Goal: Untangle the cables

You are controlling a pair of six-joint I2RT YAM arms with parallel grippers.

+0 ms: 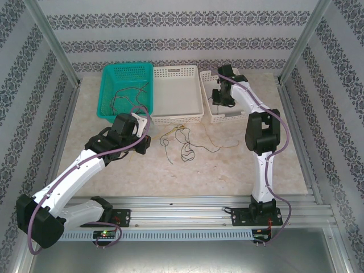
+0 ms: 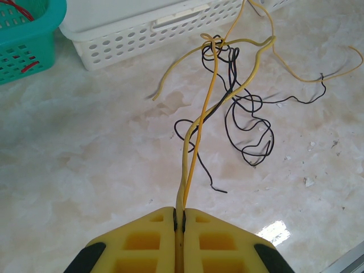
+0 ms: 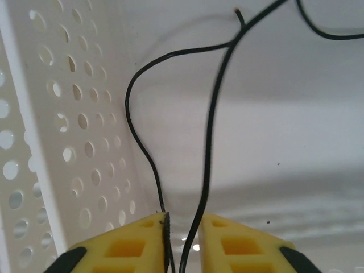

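A tangle of yellow, orange and black cables lies on the table in front of the white baskets. My left gripper is just left of it, well above the table. In the left wrist view that gripper is shut on a yellow cable and a thinner orange one, which run away from it into the knot. My right gripper is down inside the right white basket. In the right wrist view its jaws stand slightly apart, with a black cable running loose through the gap.
A teal basket at the back left holds several thin cables. A white basket stands between it and the right one. The perforated basket wall is close on the right gripper's left. Aluminium frame rails border the table.
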